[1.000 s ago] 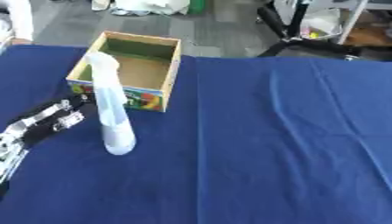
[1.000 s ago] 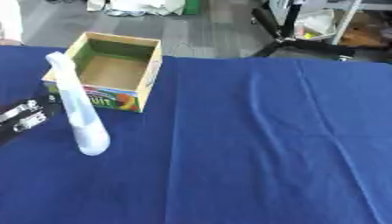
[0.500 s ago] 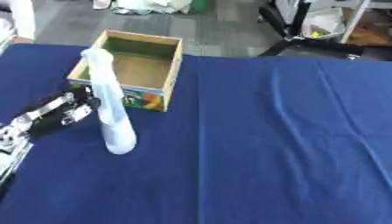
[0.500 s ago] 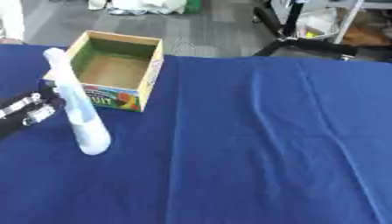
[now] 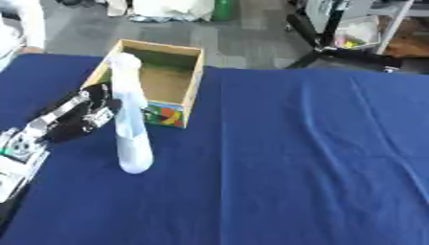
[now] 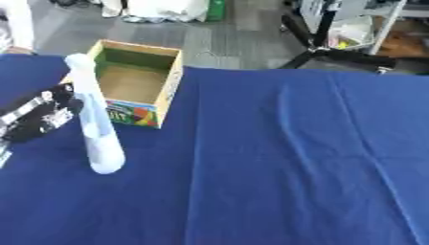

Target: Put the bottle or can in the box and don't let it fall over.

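Blue-clothed desk [image 5: 318,162]: upright white bottle [image 5: 131,129], long axis vertical, stands at 9 o'clock, just beside left hand [image 5: 84,115], whose fingers look relaxed, holding nothing; box [image 5: 159,81] at 10 o'clock.

— What is everything resting on?
— A table [image 5: 318,158] under a dark blue cloth, faintly creased toward the right.
— And what sits on it?
— An open cardboard box [image 5: 189,81] left of centre, toward the back, with a coloured print on its near side. A tall pale bottle [image 5: 130,119] stands upright just in front of the box's near left corner, base on the cloth.
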`<state>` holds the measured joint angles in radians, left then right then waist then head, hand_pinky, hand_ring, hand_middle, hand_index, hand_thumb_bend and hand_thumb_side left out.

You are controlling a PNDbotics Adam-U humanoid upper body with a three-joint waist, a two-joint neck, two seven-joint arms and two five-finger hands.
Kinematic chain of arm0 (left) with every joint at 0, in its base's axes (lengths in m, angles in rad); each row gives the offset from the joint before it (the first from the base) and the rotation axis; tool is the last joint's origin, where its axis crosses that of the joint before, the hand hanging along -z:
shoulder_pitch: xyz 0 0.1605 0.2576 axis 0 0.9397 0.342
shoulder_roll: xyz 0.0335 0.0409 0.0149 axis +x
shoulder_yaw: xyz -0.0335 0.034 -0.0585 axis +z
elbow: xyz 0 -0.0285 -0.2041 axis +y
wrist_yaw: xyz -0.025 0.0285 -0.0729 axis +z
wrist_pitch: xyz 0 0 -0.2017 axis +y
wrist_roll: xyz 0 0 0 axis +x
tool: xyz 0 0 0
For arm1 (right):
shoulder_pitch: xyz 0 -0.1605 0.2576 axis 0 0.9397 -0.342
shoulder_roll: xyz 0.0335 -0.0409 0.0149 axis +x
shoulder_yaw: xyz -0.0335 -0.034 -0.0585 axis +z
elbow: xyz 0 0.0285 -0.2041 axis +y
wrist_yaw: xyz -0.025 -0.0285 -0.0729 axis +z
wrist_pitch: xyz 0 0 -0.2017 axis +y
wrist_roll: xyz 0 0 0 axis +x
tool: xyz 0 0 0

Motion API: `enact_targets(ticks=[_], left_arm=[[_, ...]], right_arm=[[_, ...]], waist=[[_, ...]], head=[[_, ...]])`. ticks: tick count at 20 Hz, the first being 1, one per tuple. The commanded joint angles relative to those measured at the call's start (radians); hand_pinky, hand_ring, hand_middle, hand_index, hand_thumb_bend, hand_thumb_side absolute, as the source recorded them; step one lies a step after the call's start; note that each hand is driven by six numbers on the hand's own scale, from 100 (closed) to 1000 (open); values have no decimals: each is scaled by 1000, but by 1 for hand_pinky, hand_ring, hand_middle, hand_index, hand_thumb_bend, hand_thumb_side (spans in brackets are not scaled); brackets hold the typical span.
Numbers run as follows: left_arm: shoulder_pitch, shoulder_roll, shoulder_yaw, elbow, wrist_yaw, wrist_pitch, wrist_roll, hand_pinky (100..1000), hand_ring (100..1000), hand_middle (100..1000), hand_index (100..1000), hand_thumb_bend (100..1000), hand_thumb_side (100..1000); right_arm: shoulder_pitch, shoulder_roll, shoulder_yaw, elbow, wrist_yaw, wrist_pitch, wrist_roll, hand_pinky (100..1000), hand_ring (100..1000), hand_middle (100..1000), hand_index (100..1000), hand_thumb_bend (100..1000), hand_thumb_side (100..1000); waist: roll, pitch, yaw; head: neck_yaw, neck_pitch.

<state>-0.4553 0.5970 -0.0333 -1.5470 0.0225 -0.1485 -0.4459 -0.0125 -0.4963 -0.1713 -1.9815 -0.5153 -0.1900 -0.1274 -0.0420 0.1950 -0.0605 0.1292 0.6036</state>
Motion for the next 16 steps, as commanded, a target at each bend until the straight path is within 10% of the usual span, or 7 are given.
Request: enact_targets(ticks=[1, 16], left_arm=[[-25, 18, 1, -15, -24, 2, 12, 1000, 952, 899, 904, 100, 678], [-64, 6, -32, 35, -68, 4, -12, 1000, 903, 844, 864, 100, 691]], right_arm=[[-7, -15, -4, -19, 7, -2, 3, 972, 1000, 1000, 1000, 100, 526], [-10, -7, -1, -19, 16, -1, 5, 971, 1000, 1000, 1000, 100, 526]], waist=[[3, -10, -1], [1, 1, -4]], head=[[-10, -4], [-75, 50]])
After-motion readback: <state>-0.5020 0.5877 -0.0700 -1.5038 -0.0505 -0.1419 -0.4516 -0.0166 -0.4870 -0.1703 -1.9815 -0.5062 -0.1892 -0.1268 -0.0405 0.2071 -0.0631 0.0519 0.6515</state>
